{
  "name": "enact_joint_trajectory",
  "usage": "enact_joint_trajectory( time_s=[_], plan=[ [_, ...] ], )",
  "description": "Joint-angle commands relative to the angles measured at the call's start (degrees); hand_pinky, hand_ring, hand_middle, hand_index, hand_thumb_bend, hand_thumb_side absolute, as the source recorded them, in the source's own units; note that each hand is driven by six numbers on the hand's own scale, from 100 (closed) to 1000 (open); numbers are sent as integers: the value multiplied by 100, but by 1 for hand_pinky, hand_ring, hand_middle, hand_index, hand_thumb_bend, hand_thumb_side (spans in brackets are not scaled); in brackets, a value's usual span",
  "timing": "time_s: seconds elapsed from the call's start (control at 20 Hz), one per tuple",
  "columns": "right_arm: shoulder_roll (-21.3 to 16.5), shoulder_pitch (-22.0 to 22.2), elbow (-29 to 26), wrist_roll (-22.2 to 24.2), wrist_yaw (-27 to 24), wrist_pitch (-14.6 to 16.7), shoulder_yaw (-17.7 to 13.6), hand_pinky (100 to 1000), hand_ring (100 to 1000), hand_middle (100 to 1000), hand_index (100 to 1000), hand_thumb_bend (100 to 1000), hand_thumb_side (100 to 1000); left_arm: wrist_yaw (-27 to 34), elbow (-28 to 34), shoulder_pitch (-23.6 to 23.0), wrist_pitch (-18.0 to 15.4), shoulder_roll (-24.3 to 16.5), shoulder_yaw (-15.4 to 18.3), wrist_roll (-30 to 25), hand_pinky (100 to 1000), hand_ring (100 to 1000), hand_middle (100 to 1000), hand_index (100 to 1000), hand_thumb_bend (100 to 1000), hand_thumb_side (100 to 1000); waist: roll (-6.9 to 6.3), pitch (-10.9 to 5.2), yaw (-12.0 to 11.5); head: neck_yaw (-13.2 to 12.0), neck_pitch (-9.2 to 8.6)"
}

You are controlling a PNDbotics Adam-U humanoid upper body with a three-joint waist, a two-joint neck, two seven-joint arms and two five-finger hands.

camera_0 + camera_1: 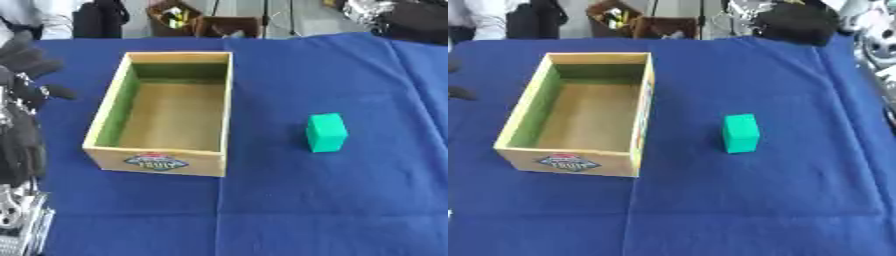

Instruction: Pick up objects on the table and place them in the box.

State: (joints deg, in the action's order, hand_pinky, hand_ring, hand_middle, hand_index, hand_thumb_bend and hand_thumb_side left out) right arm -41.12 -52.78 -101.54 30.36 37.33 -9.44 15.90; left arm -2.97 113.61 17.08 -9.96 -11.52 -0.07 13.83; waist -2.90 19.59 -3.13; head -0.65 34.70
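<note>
A green block [326, 132] stands on the blue cloth, to the right of the wooden box [224, 107]. The box is open-topped with a green inner left wall and a label on its front; nothing lies inside it. My left hand [24, 62] hovers black at the left edge, beside the box's left wall, fingers relaxed and holding nothing. It is far from the block. My right hand shows partly in the right eye view only.
The blue cloth covers the whole table [306, 210]. Dark bags and a brown crate [184, 17] sit beyond the far edge. My grey mechanical right hand shows at the upper right edge.
</note>
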Motion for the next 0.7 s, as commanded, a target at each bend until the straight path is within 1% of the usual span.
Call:
enact_joint_trajectory(
  time_s=[0.05,0.1,0.15,0.2,0.3,0.4,0.45,0.5,0.6,0.65,0.7],
  plan=[
    [-207,-114,72,322,58,149,1,867,907,816,886,374,1000,22,98,18,-2,-99,7,-18,492,730,876,734,100,967,17,-137,0,3,-11],
    [-217,-117,103,430,55,195,24,868,910,816,887,400,1000,23,98,18,-1,-98,7,-19,492,730,876,734,100,967,18,-135,-1,7,-19],
    [-222,-123,127,523,58,233,37,869,910,816,888,407,1000,24,98,17,0,-97,6,-20,492,730,876,734,100,968,19,-133,0,11,-26],
    [-223,-129,150,608,63,265,50,872,914,817,894,451,981,24,98,16,1,-96,4,-22,492,730,876,734,100,968,20,-130,1,15,-33],
    [-215,-144,219,824,68,322,93,884,929,818,898,507,902,26,98,15,5,-93,-1,-29,492,731,877,734,100,969,20,-121,2,22,-47],
    [-206,-169,312,1062,69,371,143,889,938,820,903,525,855,28,98,18,4,-92,-3,-33,491,731,877,734,100,969,22,-113,0,27,-56],
    [-198,-176,365,1193,59,400,173,895,948,827,909,544,814,29,98,18,5,-91,-4,-34,491,731,877,733,100,969,23,-108,-2,31,-63],
    [-189,-183,416,1326,43,429,196,901,955,832,917,551,771,30,98,18,6,-89,-5,-36,491,731,877,733,100,969,23,-105,-5,33,-71],
    [-181,-198,489,1577,19,489,214,910,965,835,925,557,716,31,98,17,7,-88,-5,-38,491,731,877,733,100,969,22,-101,-11,30,-76],
    [-176,-205,516,1696,5,521,215,910,965,835,926,558,710,32,98,16,7,-89,-3,-37,491,731,877,733,100,969,21,-101,-13,30,-76],
    [-172,-213,547,1815,0,552,221,914,970,841,937,566,658,32,98,15,8,-91,-3,-36,491,731,877,733,100,968,22,-100,-12,32,-80]
  ],
)
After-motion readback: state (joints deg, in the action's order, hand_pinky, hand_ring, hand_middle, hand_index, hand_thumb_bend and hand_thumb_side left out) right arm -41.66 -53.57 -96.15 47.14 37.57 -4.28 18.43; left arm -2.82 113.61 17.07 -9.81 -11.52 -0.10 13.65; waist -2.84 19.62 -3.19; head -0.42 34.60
